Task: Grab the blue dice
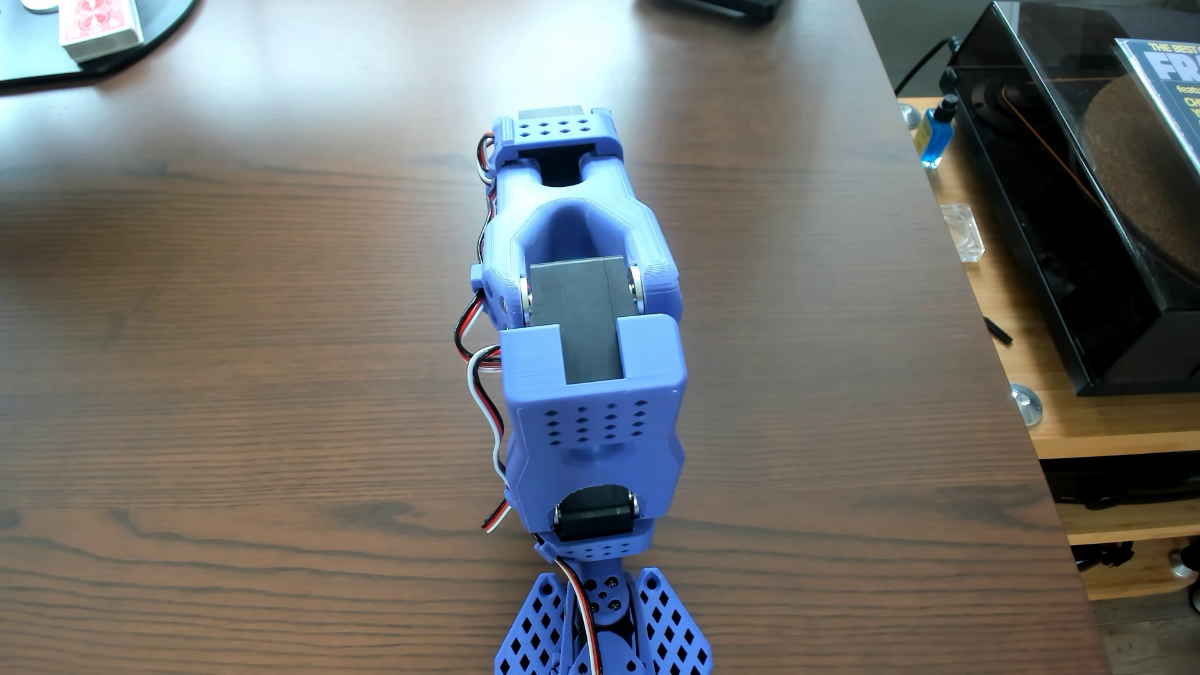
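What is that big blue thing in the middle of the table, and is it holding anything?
That is a small robot arm made of blue printed plastic, with black motors and red, white and black wires down its side. The one picture is taken from above and behind it, looking down along the folded arm. It stands on a dark brown wooden table. Its jaws are hidden under the arm, so I cannot tell if they hold anything. No blue dice shows anywhere. At the top left corner lies a red-patterned box of playing cards. On the right, off the table, sits a black record player with a clear lid on a light wooden shelf.
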Available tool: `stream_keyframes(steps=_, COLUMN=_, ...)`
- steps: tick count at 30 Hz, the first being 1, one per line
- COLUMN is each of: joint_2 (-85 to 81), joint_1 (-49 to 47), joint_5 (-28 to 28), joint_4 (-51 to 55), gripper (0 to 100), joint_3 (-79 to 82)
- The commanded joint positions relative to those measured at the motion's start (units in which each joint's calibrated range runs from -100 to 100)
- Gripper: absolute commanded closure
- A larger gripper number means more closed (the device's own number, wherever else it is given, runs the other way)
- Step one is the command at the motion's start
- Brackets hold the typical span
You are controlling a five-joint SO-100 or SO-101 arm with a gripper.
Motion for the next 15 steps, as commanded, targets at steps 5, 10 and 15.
stream_keyframes(steps=5, joint_2=-3.8, joint_1=-2.2, joint_5=-0.3, joint_4=0.0, gripper=85, joint_3=-1.2)
stream_keyframes(steps=10, joint_2=-3.6, joint_1=-2.9, joint_5=-0.3, joint_4=0.0, gripper=85, joint_3=-0.7)
stream_keyframes(steps=15, joint_2=-0.5, joint_1=-2.1, joint_5=-0.2, joint_4=-5.2, gripper=85, joint_3=1.7)
